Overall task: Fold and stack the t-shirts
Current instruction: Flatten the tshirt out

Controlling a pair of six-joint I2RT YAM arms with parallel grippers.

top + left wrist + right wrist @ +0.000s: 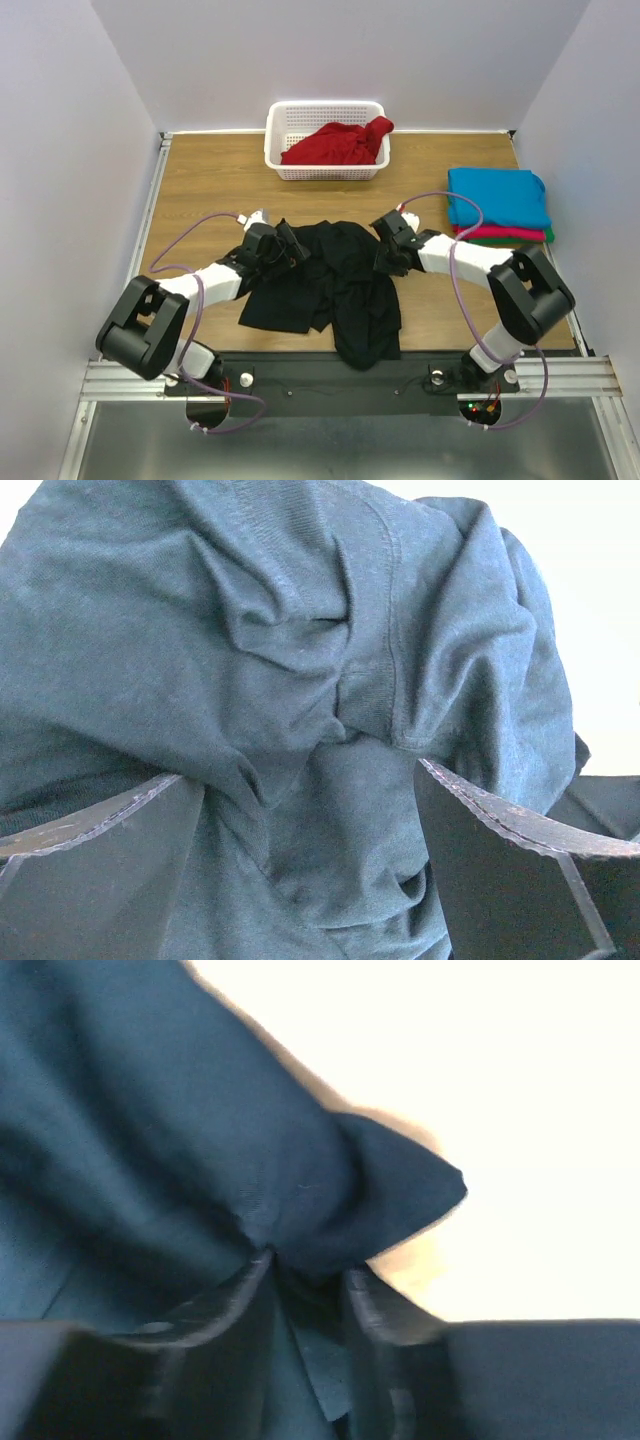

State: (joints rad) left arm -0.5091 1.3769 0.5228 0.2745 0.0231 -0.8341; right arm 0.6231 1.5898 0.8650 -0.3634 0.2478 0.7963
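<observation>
The black t-shirt (335, 285) lies crumpled on the wooden table between both arms, one end hanging over the near edge. My left gripper (291, 246) sits at its upper left edge. In the left wrist view its jaws stand wide apart, and bunched black cloth (300, 680) lies between the fingers (100, 870). My right gripper (386, 253) is at the shirt's upper right edge. It is shut on a fold of the black cloth (300, 1170), pinched between the fingertips (235, 1295). A red t-shirt (340, 143) lies in the basket.
The white lattice basket (275, 140) stands at the back centre. A folded stack sits at the right edge: turquoise-blue shirt (497, 197) on top, pink-red (500, 233) under it, green (547, 236) at the bottom. White walls close in three sides.
</observation>
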